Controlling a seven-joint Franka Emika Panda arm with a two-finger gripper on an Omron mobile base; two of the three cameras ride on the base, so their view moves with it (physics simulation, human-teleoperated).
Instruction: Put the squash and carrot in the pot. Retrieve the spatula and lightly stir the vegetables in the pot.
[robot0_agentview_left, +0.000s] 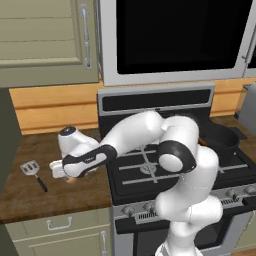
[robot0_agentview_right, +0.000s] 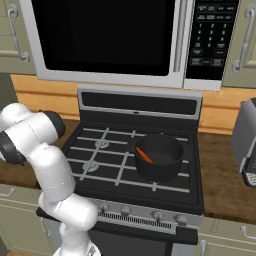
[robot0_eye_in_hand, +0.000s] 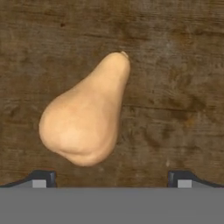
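Wooden counter (robot0_eye_in_hand: 183, 87) around squash (robot0_eye_in_hand: 85, 118)

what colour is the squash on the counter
Pale tan-beige all over, plain and unpatterned; the squash shows best in the hand view.

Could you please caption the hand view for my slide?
Open gripper poised above the squash lying on the wooden counter.

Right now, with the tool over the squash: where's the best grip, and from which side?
Come straight down from above. The squash lies flat on the wooden counter, its neck slanting up and right in the hand view. The open tool sits low of centre, so shift toward the body and close across its width. The wide bulb probably seats better than the tapering neck, which could slip.
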